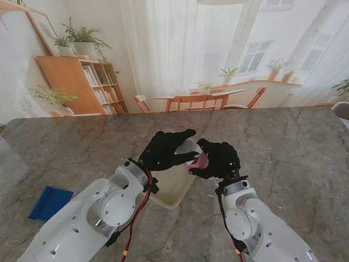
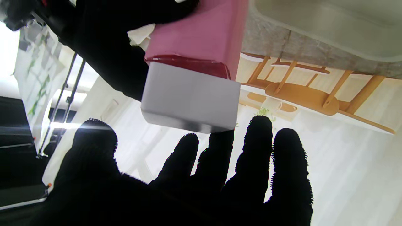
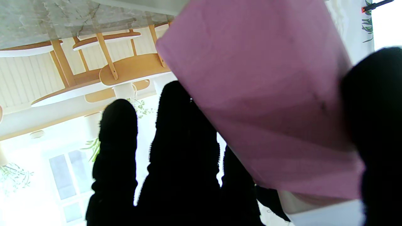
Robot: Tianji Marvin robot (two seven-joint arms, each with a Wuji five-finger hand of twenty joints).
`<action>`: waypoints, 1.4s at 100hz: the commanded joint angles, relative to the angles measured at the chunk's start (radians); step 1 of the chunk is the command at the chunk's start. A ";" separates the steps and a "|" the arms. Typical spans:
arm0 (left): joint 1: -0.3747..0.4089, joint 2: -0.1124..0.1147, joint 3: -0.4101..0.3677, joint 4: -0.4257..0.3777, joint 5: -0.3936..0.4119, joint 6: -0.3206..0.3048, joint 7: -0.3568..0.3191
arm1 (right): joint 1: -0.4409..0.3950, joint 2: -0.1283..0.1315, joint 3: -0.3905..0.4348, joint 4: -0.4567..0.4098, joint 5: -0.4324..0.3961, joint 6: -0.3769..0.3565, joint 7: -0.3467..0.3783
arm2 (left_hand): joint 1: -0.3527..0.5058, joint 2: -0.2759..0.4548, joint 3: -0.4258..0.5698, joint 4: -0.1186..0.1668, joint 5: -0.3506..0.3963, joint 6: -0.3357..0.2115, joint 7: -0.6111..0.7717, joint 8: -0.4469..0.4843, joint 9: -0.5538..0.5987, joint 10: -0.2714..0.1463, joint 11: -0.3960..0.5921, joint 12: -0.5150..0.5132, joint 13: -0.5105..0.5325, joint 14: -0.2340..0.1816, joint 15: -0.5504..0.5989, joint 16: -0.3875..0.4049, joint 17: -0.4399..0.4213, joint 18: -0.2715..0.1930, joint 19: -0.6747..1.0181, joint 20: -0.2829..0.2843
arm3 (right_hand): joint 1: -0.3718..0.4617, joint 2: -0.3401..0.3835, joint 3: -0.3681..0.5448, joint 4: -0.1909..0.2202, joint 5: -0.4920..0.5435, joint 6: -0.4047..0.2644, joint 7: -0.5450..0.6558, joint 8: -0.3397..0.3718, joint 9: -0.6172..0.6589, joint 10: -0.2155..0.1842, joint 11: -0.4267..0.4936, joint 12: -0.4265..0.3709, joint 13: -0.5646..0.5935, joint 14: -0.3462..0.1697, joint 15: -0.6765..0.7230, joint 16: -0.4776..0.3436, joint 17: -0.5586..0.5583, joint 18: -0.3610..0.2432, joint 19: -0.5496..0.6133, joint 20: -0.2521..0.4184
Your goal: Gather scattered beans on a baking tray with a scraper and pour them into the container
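Far left of the table [image 1: 65, 142], near its front edge: a blue cloth [image 1: 50, 202], lying flat, well apart from the action. Only the stand cam shows it.

Moving right: left hand [image 1: 163, 150] w/ black glove, up over the baking tray [image 1: 173, 192]. The cream tray sits mid-table toward the front edge, partly hidden by both hands. Stand cam can't settle how wide that hand is. Left wrist cam does: fingers [image 2: 259, 147] spread apart, palm bare, nothing gripped. One fingertip sits just at the pale blade of the scraper [image 2: 191, 78]; touching or not, can't tell. Same cam catches a tray rim [image 2: 314, 37] against the marble, which the right wrist cam gives too.

Centre: scraper [image 1: 200, 160] is a pink sliver between the two gloves in the stand cam. Left wrist cam shows it whole: pink body, dark red band, grey-white blade.

Right: right hand [image 1: 218, 158] closed round the scraper's pink body. Right wrist cam fills w/ pink [image 3: 267, 94], dark fingers [image 3: 182, 141] on one side, thumb on the other.

Beans: too small to make out in any view. Container not visible.
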 commanded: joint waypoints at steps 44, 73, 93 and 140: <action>-0.026 0.011 0.005 0.028 -0.019 -0.138 -0.035 | -0.005 0.000 0.004 -0.009 0.006 0.007 0.006 | 0.559 -0.247 0.055 -0.057 0.105 -0.125 0.061 0.075 0.169 -0.236 0.037 0.139 0.164 -0.221 -0.035 -0.085 0.091 -0.192 -0.009 -0.108 | 0.279 0.173 0.186 0.089 0.070 -0.207 0.166 0.045 0.070 -0.131 0.150 0.039 0.024 -0.058 0.056 0.021 -0.006 0.012 0.025 0.014; -0.044 0.025 -0.024 0.076 0.048 -0.323 -0.016 | -0.007 -0.008 0.006 -0.005 0.036 -0.001 -0.003 | 0.604 -0.250 0.210 -0.065 0.081 -0.210 0.034 0.035 0.154 -0.369 -0.050 -0.221 0.159 -0.364 -0.224 -0.337 0.016 -0.296 -0.130 -0.260 | 0.273 0.174 0.187 0.088 0.073 -0.217 0.167 0.047 0.070 -0.137 0.149 0.039 0.024 -0.066 0.052 0.020 -0.006 0.003 0.021 0.013; -0.068 0.045 -0.041 0.058 0.060 -0.409 -0.100 | -0.006 -0.006 0.007 -0.003 0.028 -0.018 -0.010 | 0.612 -0.253 0.347 -0.065 0.079 -0.259 0.017 0.010 0.051 -0.380 -0.119 -0.355 0.043 -0.382 -0.311 -0.490 -0.035 -0.299 -0.297 -0.413 | 0.268 0.176 0.188 0.087 0.067 -0.227 0.162 0.045 0.071 -0.145 0.147 0.040 0.024 -0.072 0.048 0.019 -0.004 -0.003 0.018 0.011; -0.054 0.053 -0.077 0.025 0.061 -0.442 -0.121 | -0.012 -0.001 0.010 -0.012 0.013 -0.014 0.003 | 0.171 -0.110 -0.003 -0.067 -0.184 -0.152 -0.086 -0.085 -0.443 -0.131 -0.188 -0.494 -0.449 -0.147 -0.377 -0.639 -0.166 -0.186 -0.865 -0.720 | 0.268 0.176 0.189 0.086 0.069 -0.225 0.165 0.045 0.071 -0.144 0.144 0.043 0.024 -0.070 0.046 0.021 -0.001 -0.003 0.015 0.008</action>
